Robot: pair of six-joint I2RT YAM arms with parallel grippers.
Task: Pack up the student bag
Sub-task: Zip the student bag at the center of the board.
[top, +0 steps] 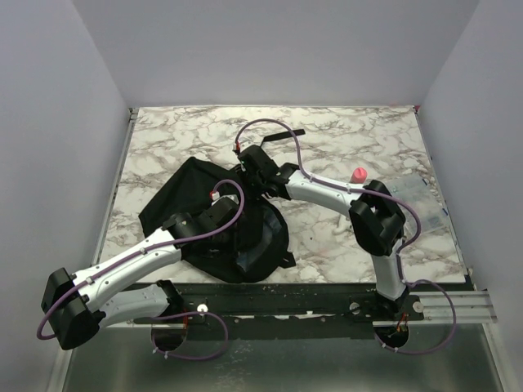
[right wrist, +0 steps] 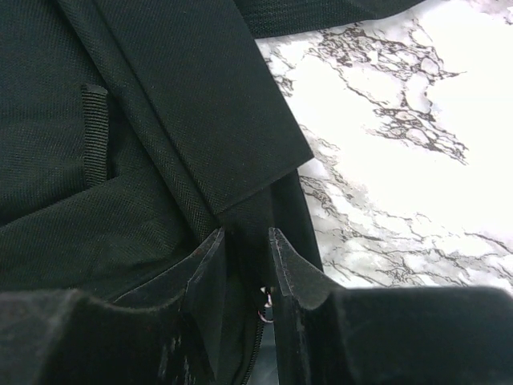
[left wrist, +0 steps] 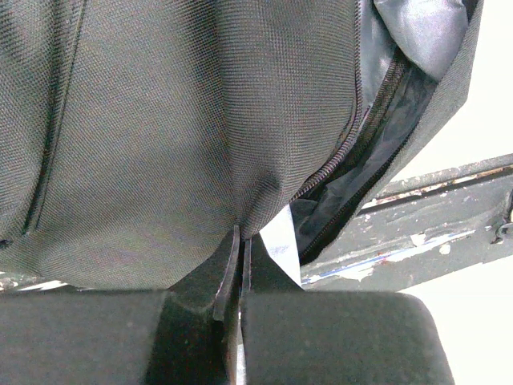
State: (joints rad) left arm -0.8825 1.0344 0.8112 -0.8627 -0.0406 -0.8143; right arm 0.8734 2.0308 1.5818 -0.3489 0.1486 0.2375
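Top external: large soft black fabric backpack lies centre-left on the white marble table. Left gripper is pinched tight on its fabric, open zipper mouth just to the right. Right gripper straddles the seam, grip unclear.

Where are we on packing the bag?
Done: the student bag has its zipper open, with lining showing. In hand: the left gripper pinches fabric beside the opening, and the right gripper straddles a fabric edge, grip unclear. Left: a pink-capped bottle and a clear pouch sit outside the bag, and no contents are visible inside.
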